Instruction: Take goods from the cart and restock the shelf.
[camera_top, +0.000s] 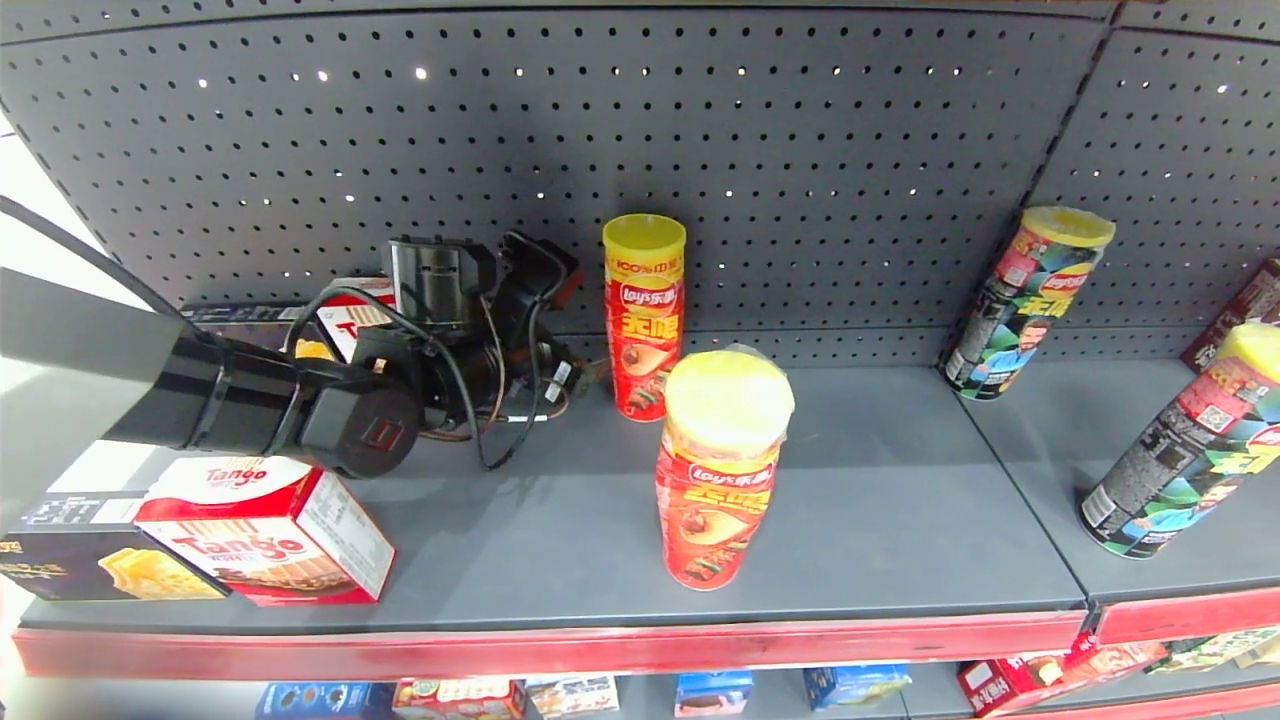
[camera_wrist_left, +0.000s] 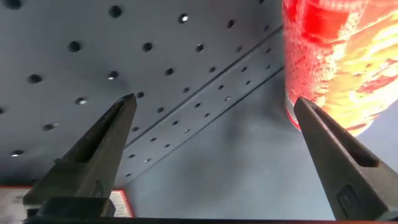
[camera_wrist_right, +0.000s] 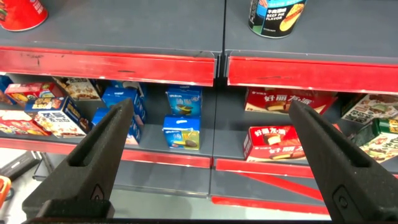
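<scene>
Item: rear can (camera_top: 644, 315), red, upright at the back of the shelf (camera_top: 880, 500).
Left gripper (camera_wrist_left: 214, 102): fingers apart, empty. In the head view I place the can just beside it at 3 o'clock.
Left arm nearer.
Right gripper (camera_wrist_right: 211, 104): apart, empty.

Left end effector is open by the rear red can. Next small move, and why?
Probably draw the left end effector straight back off the shelf: it is open and empty, and the rear red can stands upright close beside one finger, so a sideways move could tip it.
</scene>
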